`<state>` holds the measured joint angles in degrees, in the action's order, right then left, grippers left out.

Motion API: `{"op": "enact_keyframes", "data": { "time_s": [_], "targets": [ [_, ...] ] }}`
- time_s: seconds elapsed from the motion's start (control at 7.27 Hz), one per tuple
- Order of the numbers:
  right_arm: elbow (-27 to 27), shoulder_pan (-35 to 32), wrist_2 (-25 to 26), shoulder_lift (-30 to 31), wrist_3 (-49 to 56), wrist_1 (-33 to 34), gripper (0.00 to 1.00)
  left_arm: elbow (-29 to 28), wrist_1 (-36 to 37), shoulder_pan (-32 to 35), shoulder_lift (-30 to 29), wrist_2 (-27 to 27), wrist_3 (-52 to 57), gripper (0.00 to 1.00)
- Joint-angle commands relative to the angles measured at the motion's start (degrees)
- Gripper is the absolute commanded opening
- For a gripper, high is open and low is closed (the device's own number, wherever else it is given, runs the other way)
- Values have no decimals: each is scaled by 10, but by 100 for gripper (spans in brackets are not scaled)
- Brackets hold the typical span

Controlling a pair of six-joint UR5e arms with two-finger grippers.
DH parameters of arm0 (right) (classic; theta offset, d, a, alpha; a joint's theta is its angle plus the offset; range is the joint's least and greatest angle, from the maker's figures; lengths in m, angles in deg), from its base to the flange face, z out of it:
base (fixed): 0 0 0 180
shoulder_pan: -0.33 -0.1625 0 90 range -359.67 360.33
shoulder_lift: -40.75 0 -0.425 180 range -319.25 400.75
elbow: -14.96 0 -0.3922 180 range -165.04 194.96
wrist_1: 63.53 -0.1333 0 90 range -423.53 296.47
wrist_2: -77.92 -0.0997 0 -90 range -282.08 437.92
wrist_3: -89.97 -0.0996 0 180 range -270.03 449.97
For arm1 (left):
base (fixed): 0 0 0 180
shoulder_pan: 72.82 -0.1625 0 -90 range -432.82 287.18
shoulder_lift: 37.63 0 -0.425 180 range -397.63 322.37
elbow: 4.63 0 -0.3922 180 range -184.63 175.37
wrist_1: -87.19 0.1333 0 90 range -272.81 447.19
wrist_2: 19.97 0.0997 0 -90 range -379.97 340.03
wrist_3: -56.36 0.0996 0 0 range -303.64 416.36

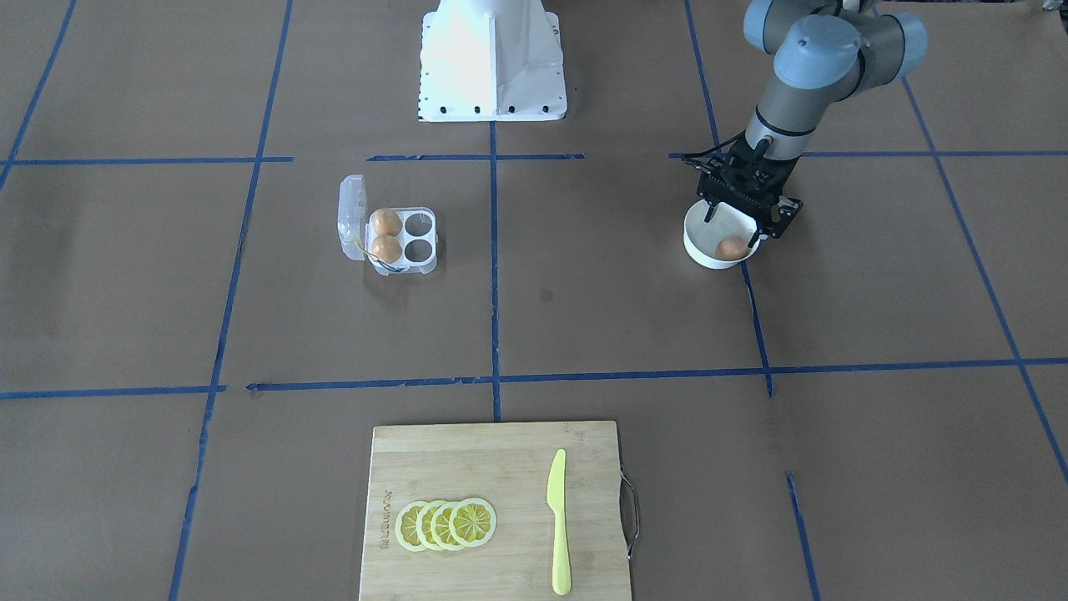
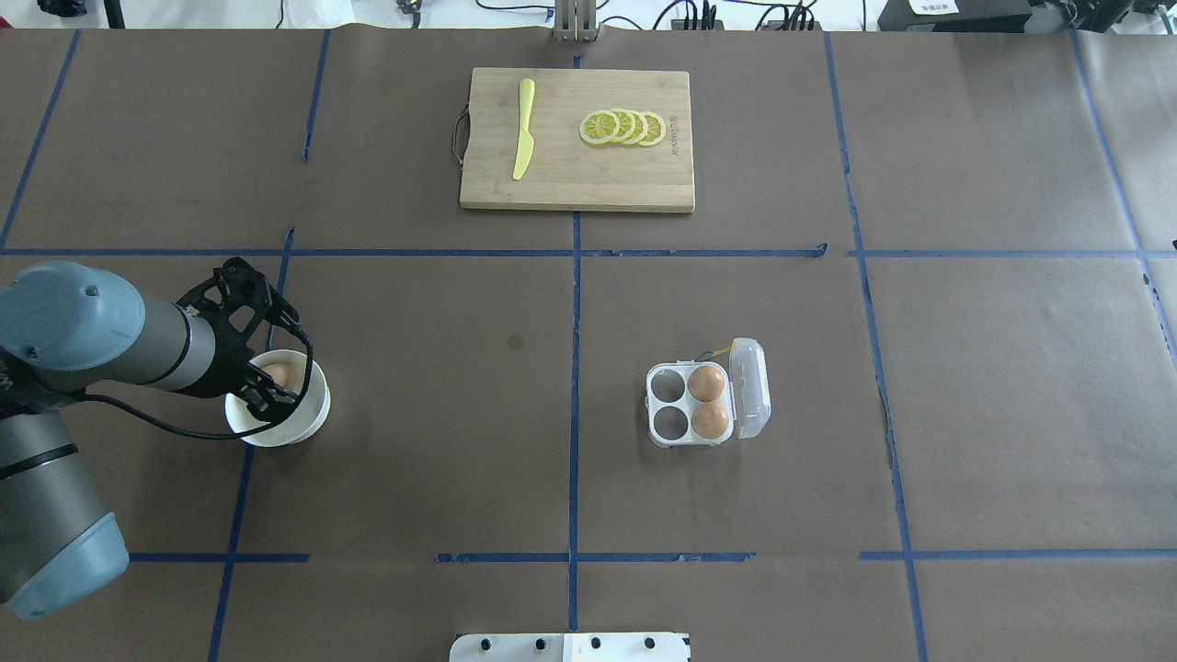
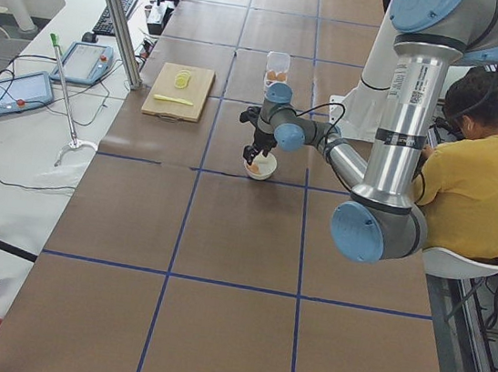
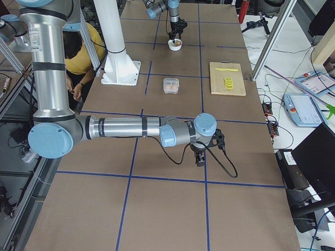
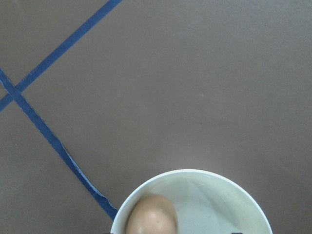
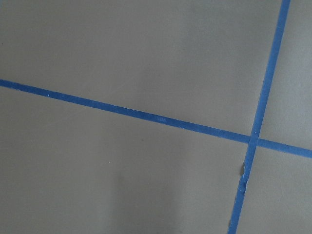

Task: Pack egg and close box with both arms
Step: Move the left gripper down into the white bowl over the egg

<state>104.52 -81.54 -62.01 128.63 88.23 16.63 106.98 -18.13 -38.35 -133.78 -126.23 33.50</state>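
One egg [image 1: 732,247] lies in a white round bowl [image 1: 703,257] on the robot's left side of the table. My left gripper [image 1: 747,209] hangs just over the bowl with its fingers spread, open and holding nothing. The left wrist view shows that egg [image 5: 152,214] inside the bowl's rim [image 5: 195,173]. The clear box [image 1: 417,250] sits open, its lid [image 1: 350,215] folded back. Two eggs [image 1: 385,222] fill the cells beside the lid and the other two cells are empty. My right gripper [image 4: 201,157] hangs low over bare table far from the box. I cannot tell whether it is open or shut.
A bamboo cutting board [image 1: 467,467] with lemon slices [image 1: 446,524] and a yellow knife [image 1: 558,522] lies at the operators' edge. The white pedestal [image 1: 492,58] stands at the robot's side. A person in yellow [image 3: 479,180] sits beside the robot.
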Motion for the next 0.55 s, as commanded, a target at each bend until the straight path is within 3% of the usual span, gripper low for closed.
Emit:
{"op": "enact_keyframes", "data": {
  "time_s": [0.0,0.41],
  "targets": [
    [-3,0,0,0,1,0,100,-6,6,-5,-1,0,0,78],
    [-4,0,1,0,2,-1,100,-21,6,-6,-12,1,0,75]
  ]
}}
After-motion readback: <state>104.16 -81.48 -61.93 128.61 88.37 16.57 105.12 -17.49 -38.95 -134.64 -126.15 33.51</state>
